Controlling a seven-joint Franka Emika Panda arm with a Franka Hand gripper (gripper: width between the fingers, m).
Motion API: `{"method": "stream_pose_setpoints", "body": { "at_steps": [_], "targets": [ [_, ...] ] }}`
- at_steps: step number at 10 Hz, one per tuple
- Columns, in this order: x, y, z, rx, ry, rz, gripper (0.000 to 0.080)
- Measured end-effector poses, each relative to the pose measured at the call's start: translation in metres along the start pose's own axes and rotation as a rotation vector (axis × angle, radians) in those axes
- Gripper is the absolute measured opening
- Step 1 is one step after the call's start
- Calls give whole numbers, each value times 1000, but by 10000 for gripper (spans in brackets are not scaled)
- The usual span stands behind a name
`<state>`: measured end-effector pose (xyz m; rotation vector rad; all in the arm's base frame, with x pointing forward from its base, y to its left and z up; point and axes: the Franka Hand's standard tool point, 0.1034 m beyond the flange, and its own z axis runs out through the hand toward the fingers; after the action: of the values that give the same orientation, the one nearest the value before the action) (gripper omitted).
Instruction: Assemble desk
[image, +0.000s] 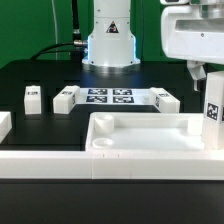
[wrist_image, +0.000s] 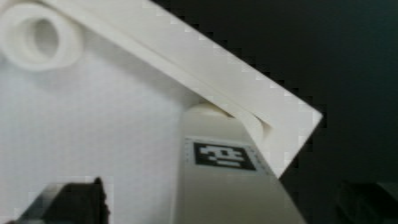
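The white tray-like tabletop (image: 150, 135) lies at the front, and its underside fills the wrist view (wrist_image: 107, 110) with a round corner socket (wrist_image: 39, 40). One tagged leg (image: 213, 110) stands upright at the tabletop's corner on the exterior view's right. In the wrist view this leg (wrist_image: 228, 170) meets the tabletop's corner. My gripper (image: 205, 72) is around the leg's top. In the wrist view the gripper (wrist_image: 222, 200) straddles the leg, with a gap between each dark finger (wrist_image: 75, 205) and the leg, so it is open. Three more legs (image: 33, 97) (image: 66, 98) (image: 167, 100) lie on the table.
The marker board (image: 110, 96) lies at the table's middle, in front of the robot base (image: 108, 40). A long white border rail (image: 100, 165) runs along the front, with another white piece (image: 4, 125) on the exterior view's left.
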<state>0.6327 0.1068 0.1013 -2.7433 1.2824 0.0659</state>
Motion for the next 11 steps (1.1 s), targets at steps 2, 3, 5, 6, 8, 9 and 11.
{"method": "stream_pose_setpoints", "body": {
  "at_steps": [2, 3, 5, 6, 8, 9, 11],
  "targets": [
    [3, -1, -2, 2, 0, -230, 649],
    [2, -1, -3, 1, -2, -295, 649],
    [1, -1, -3, -5, -11, -467, 649],
    [1, -1, -3, -4, -10, -500, 649],
    [2, -1, -3, -3, -11, -661, 649],
    [2, -1, -3, -8, -9, -710, 649],
    [4, 0, -3, -58, 16, -985, 649]
  ]
}}
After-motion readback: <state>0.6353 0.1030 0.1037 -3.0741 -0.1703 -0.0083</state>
